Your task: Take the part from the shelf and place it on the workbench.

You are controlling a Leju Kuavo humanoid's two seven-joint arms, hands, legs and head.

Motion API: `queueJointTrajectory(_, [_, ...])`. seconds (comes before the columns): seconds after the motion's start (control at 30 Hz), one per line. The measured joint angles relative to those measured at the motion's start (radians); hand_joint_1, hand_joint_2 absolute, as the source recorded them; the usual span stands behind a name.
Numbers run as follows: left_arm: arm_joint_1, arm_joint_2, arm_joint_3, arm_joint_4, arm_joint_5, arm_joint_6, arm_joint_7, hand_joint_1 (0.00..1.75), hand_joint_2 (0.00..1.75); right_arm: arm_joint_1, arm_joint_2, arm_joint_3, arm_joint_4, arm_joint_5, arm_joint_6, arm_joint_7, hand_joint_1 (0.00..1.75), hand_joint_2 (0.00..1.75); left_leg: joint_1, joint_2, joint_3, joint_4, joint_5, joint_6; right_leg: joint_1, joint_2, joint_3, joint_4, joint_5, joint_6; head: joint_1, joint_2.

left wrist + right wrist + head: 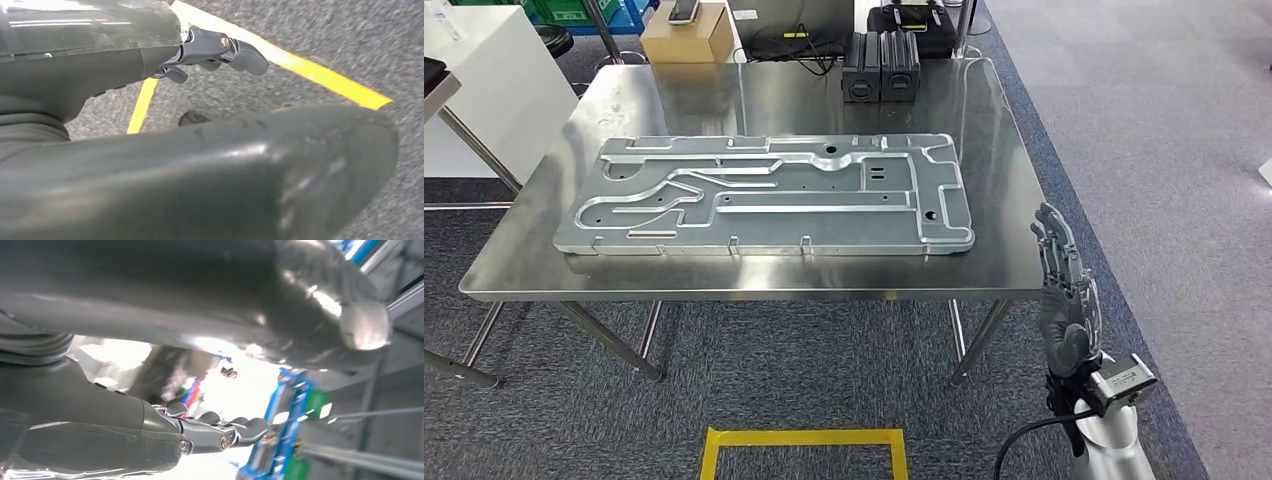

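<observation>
Head view: right hand raised off the table's near right corner, fingers extended and apart, holding nothing. Plate, a big flat machined panel, lies flat on the table, well apart from the hand to its right; probably the part, already placed. Two dark blocks sit beyond it.

Left wrist view: left hand hangs over carpet and yellow tape, fingers extended, empty.

Right wrist view: right hand's fingers loosely extended, nothing between them; background blurred.

Risk: a swing of the right arm could clip the table edge or nudge the plate askew.
</observation>
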Motion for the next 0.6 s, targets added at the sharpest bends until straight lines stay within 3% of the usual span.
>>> queueJointTrajectory(0.1, [0.002,0.0,0.0,0.0,-0.004,-0.003,0.0,0.0,0.0,0.09,0.002,-0.051,0.009,-0.002,-0.001,-0.012,0.0,0.0,0.005,0.001,-0.042,0.169,-0.146,-0.01,0.004,-0.006,-0.039,0.0,0.032,-0.01,0.0,0.0])
queueJointTrajectory(0.13, [0.002,0.0,0.0,0.0,-0.007,-0.005,-0.001,0.0,0.0,0.118,0.004,-0.066,0.013,0.002,0.0,-0.013,0.0,0.0,0.005,0.001,-0.046,0.223,-0.166,-0.012,0.006,-0.007,-0.054,0.001,0.044,-0.01,0.0,0.0])
queueJointTrajectory(0.17, [0.002,0.0,0.0,0.0,-0.011,-0.006,-0.002,0.0,0.0,0.143,0.008,-0.08,0.017,0.007,0.002,-0.013,0.0,0.0,0.005,0.001,-0.037,0.252,-0.162,-0.012,0.008,-0.008,-0.07,0.002,0.056,-0.01,0.0,0.0])
queueJointTrajectory(0.2, [0.003,0.0,0.0,0.0,-0.014,-0.008,-0.004,0.0,0.0,0.166,0.014,-0.095,0.02,0.016,0.007,-0.012,0.0,0.0,0.005,0.001,-0.011,0.245,-0.14,-0.009,0.011,-0.008,-0.086,0.002,0.067,-0.01,0.0,0.0])
queueJointTrajectory(0.27, [0.002,0.002,0.0,0.0,-0.018,-0.013,-0.008,0.0,0.0,0.204,0.031,-0.123,0.026,0.045,0.02,-0.001,0.0,0.0,0.002,0.0,0.094,0.129,-0.102,0.006,0.016,-0.007,-0.113,0.003,0.091,-0.008,0.0,0.0])
queueJointTrajectory(0.33, [-0.002,0.004,0.0,0.0,-0.019,-0.017,-0.01,0.0,0.0,0.232,0.048,-0.141,0.035,0.085,0.027,0.015,0.0,0.0,-0.006,0.0,0.207,-0.026,-0.118,0.023,0.017,-0.006,-0.125,0.002,0.111,-0.001,0.0,0.0])
queueJointTrajectory(0.37, [-0.003,0.005,0.0,0.0,-0.02,-0.018,-0.011,0.0,0.0,0.243,0.056,-0.145,0.043,0.106,0.026,0.021,0.0,0.0,-0.011,0.0,0.236,-0.072,-0.13,0.029,0.015,-0.007,-0.125,0.0,0.121,0.004,0.0,0.0])
queueJointTrajectory(0.43, [-0.003,0.007,-0.001,0.0,-0.021,-0.019,-0.011,0.0,0.0,0.26,0.069,-0.152,0.066,0.14,0.027,0.04,0.0,0.0,-0.016,0.001,0.239,-0.098,-0.118,0.04,0.009,-0.008,-0.125,-0.007,0.14,0.016,0.001,0.0])
queueJointTrajectory(0.47, [-0.004,0.007,-0.001,0.0,-0.021,-0.019,-0.011,0.0,0.0,0.266,0.076,-0.156,0.086,0.153,0.031,0.054,0.0,0.0,-0.016,0.004,0.234,-0.108,-0.103,0.048,0.007,-0.006,-0.129,-0.004,0.133,0.022,0.001,0.0])
queueJointTrajectory(0.5, [-0.004,0.007,-0.001,0.0,-0.021,-0.019,-0.011,0.0,0.0,0.271,0.082,-0.162,0.115,0.168,0.036,0.068,0.0,0.0,-0.014,0.006,0.225,-0.116,-0.086,0.055,0.007,-0.003,-0.135,0.011,0.106,0.027,0.001,0.0])
queueJointTrajectory(0.6, [-0.002,0.005,-0.001,0.0,-0.024,-0.019,-0.009,0.0,0.0,0.272,0.103,-0.183,0.266,0.23,0.033,0.076,0.0,0.0,-0.012,0.01,0.177,-0.124,-0.038,0.064,0.003,0.004,-0.165,0.155,-0.05,0.038,0.001,0.0])
